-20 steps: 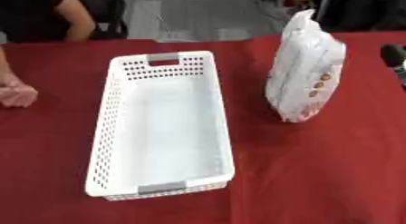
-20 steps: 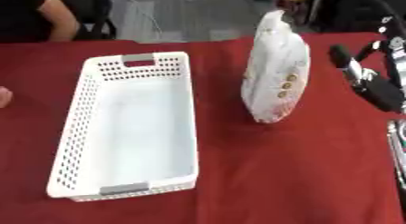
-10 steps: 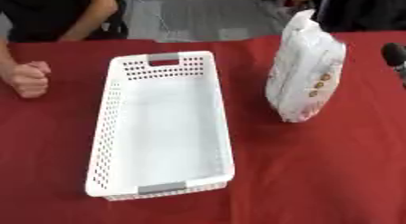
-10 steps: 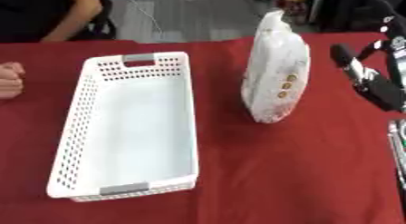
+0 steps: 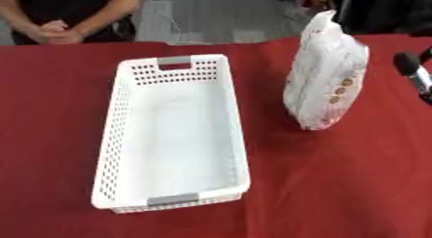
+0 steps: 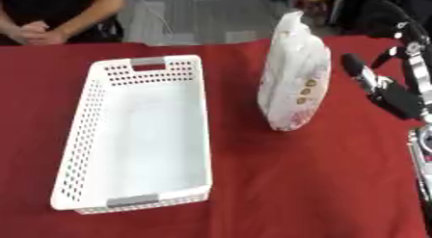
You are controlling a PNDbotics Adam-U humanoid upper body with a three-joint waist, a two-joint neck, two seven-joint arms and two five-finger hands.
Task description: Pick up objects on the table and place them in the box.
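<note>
The person's hands (image 5: 55, 32) have left the red table (image 5: 50, 136) for the upper left. The bag (image 6: 293, 85) stands upright at upper centre-right, just left of the right hand (image 6: 380, 87), which holds nothing, fingers extended. The left hand is unseen, and the white box (image 5: 173, 136) lies left of the bag.

The counter (image 5: 50, 136) is covered in matt red cloth. The basket (image 5: 173, 136) is moulded of perforated white plastic. The bag (image 5: 327, 78) is made of glossy printed film.

I see the basket (image 5: 173, 136) at centre-left of the frame on the table (image 5: 337, 184), the bag (image 5: 325, 73) upright at upper right, my right hand (image 6: 384, 90) at right edge beside it
</note>
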